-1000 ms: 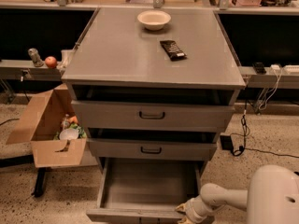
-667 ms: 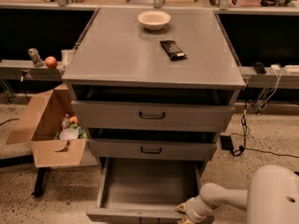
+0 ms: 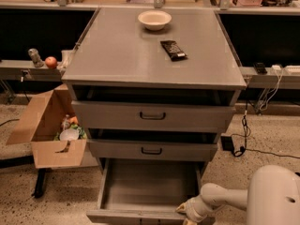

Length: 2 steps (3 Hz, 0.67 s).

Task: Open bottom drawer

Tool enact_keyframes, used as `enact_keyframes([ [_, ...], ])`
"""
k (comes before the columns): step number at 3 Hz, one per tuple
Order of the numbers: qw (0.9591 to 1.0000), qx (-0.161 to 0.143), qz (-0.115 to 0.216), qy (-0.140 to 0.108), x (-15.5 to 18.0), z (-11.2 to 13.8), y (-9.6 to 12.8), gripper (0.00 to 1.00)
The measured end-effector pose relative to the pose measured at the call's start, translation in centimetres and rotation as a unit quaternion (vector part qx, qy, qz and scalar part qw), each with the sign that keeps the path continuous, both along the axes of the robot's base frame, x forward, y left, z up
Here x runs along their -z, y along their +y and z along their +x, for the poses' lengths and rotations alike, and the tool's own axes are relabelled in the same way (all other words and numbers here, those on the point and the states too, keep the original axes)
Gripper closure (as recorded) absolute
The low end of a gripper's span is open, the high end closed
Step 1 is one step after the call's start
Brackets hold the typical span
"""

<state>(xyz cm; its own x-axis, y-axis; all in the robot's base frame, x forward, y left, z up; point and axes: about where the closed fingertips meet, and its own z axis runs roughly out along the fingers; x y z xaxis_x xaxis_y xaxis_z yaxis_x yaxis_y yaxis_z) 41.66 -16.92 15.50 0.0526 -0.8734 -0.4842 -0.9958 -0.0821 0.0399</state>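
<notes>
End effector [image 3: 186, 213]: cream-coloured, at 5 o'clock in the camera view, on a pale arm [image 3: 220, 197] that reaches in from the rounded robot body at 4 o'clock. It sits against the right end of the bottom drawer's front panel, at the panel's top edge. It is open.

Bottom drawer [image 3: 150, 186]: grey metal, lowest of three in the cabinet, at 6 o'clock in view. Pulled well out toward the camera; its grey floor and side walls are exposed. The front panel runs along the lower frame edge and is partly cut off.

Middle drawer [image 3: 187, 151]: grey, dark loop handle at centre, directly above the bottom drawer; front panel stands slightly forward.

Top drawer [image 3: 197, 117]: grey, tallest front, dark loop handle at centre; a dark gap shows above it.

Surface [image 3: 122, 55]: flat grey cabinet top.

Bowl [image 3: 154, 19]: pale, upright, at 12 o'clock on the surface.

Dark packet [image 3: 173, 49]: flat, just toward 5 o'clock from the bowl, apart from it.

Cardboard box [image 3: 51, 149]: open, on the floor at 9 o'clock beside the cabinet, holding mixed items.

Apple [image 3: 51, 62]: red, on a ledge at 10 o'clock.
</notes>
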Motion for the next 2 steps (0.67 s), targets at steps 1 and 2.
enact_keyframes([
  [1, 1.0, 0.0, 0.0, 0.0, 0.0, 0.0, 0.0, 0.0],
  [2, 1.0, 0.0, 0.0, 0.0, 0.0, 0.0, 0.0, 0.0],
])
